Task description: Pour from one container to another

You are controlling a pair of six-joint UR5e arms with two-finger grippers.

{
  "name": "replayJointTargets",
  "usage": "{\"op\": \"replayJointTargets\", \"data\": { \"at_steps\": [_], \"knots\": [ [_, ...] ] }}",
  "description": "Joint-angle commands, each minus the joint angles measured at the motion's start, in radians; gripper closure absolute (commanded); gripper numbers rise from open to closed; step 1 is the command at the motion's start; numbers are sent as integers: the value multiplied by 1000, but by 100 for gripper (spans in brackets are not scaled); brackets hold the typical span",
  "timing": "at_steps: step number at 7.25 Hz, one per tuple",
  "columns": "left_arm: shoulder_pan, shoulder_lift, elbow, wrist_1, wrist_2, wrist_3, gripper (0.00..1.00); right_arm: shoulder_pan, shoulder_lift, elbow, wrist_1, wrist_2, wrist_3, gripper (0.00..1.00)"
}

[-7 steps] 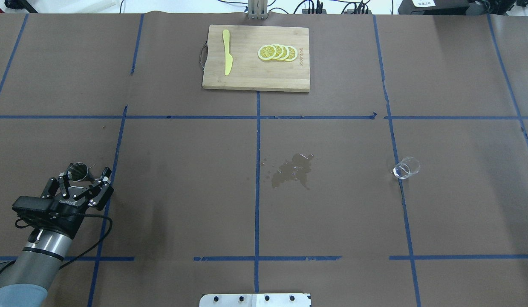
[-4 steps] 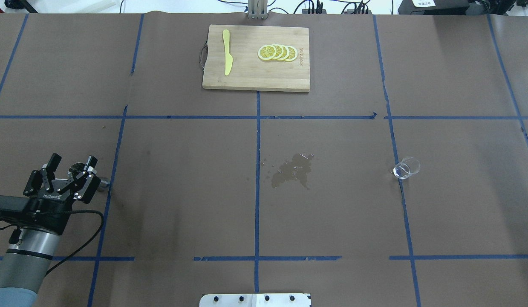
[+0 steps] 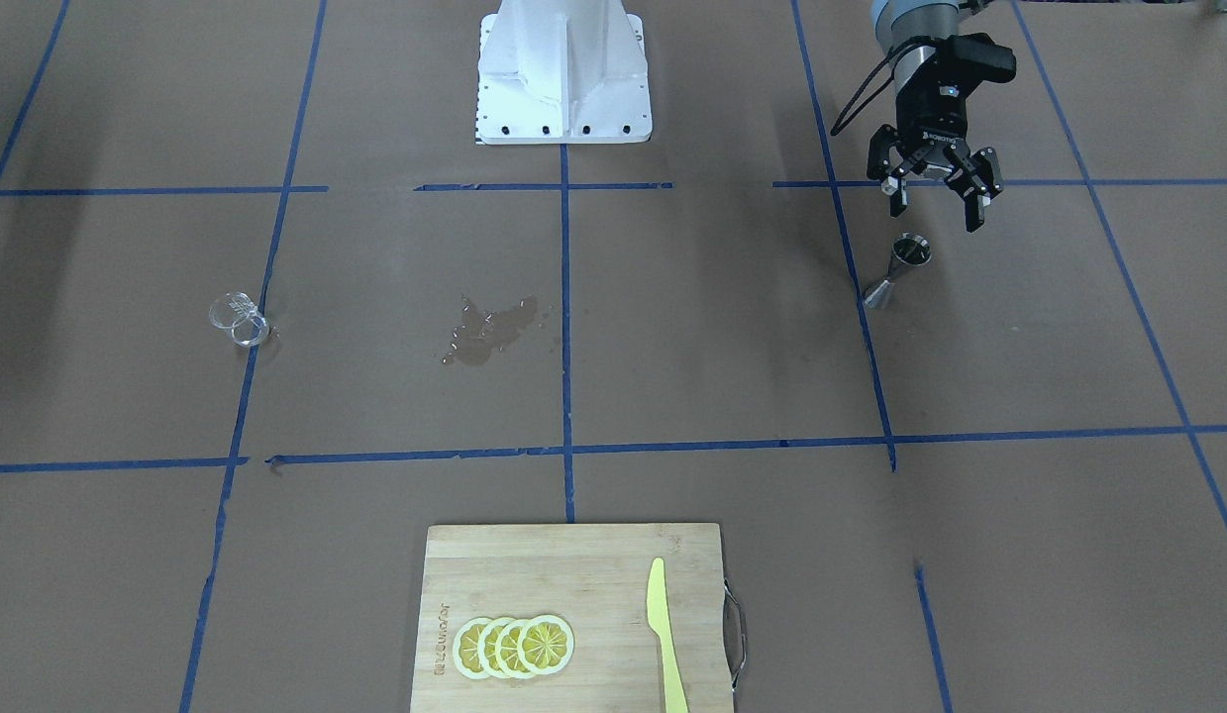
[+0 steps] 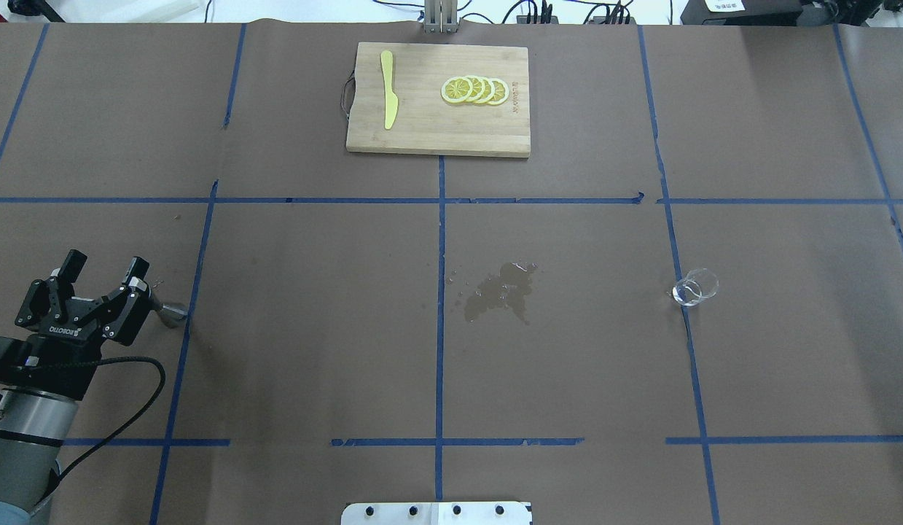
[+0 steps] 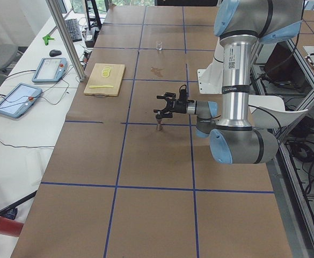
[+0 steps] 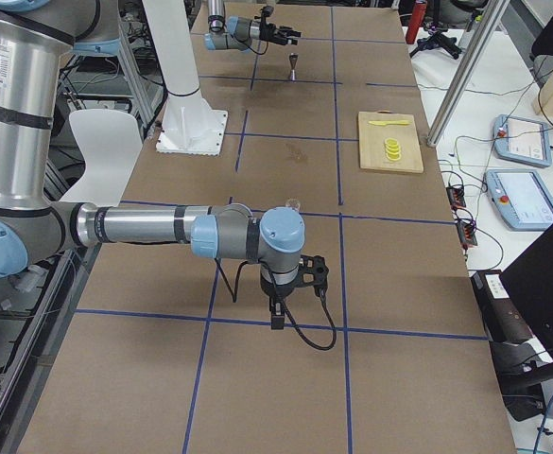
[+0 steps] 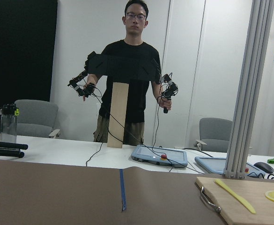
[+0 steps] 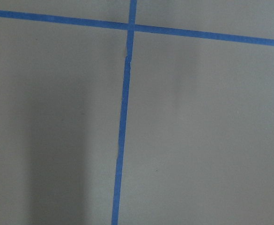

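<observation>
The steel jigger (image 3: 898, 267) stands upright on the table at the robot's left, with nothing holding it. My left gripper (image 3: 935, 213) hangs open above it, a little nearer the robot's base and apart from it. From overhead the left gripper (image 4: 107, 262) covers the jigger's top, so only the lower cone of the jigger (image 4: 170, 312) shows. The clear glass cup (image 4: 695, 286) stands alone far off on the robot's right side, on a blue tape line. My right gripper (image 6: 290, 284) hangs low over the table beyond the cup; it is open.
A wet spill patch (image 4: 498, 292) darkens the paper near the table's middle. At the far edge lies a wooden cutting board (image 4: 436, 135) with a yellow knife (image 4: 388, 89) and lemon slices (image 4: 474, 90). An operator stands beyond the table.
My left gripper has risen straight up. The jigger stays standing where it was. The cup has not moved.
</observation>
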Motion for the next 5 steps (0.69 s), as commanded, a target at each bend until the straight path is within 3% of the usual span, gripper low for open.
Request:
{"op": "replayJointTargets", "data": {
  "at_steps": [1, 2, 4, 5],
  "knots": [
    [-7, 6, -10, 2, -142, 30, 0, 0, 0, -1, 0, 0, 0, 0],
    [-4, -16, -32, 29, -167, 86, 0, 0, 2, -1, 0, 0, 0, 0],
    [8, -185, -69, 188, -181, 96, 0, 0, 0, 0, 0, 0, 0, 0],
    [7, -274, -78, 275, -282, 96, 0, 0, 0, -1, 0, 0, 0, 0]
  ]
}}
